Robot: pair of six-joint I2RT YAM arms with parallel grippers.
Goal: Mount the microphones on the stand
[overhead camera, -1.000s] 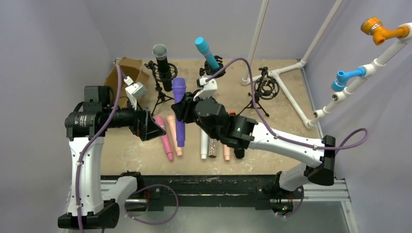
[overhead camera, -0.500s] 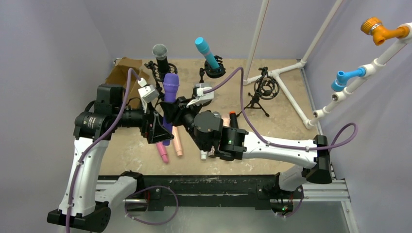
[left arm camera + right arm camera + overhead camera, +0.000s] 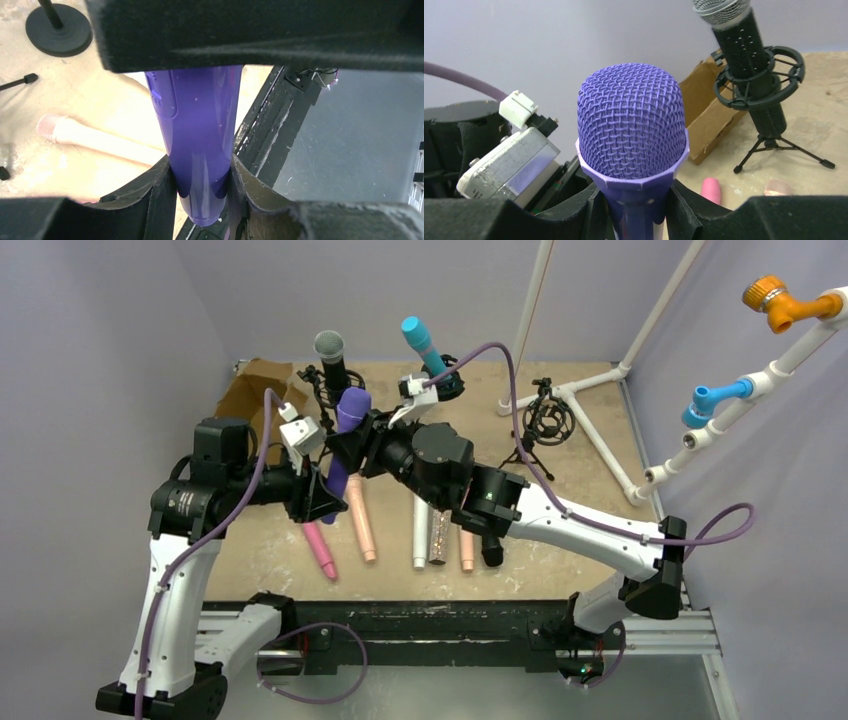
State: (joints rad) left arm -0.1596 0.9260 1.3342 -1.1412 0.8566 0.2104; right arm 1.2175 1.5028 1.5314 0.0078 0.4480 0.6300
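Handover step in hand: the purple microphone (image 3: 345, 430) stands upright in the air above the desk (image 3: 580, 530). The left claw (image 3: 202, 190) pinches its lower barrel, while the right claw (image 3: 634, 205) brackets the neck under the head; whether that one grips or merely flanks cannot be told. Next, in my judgement, one claw must let go and the other lower the tail squarely into the empty stand (image 3: 547, 420).

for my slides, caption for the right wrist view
Purple microphone between the fingers of the right gripper, black microphone in its stand behind
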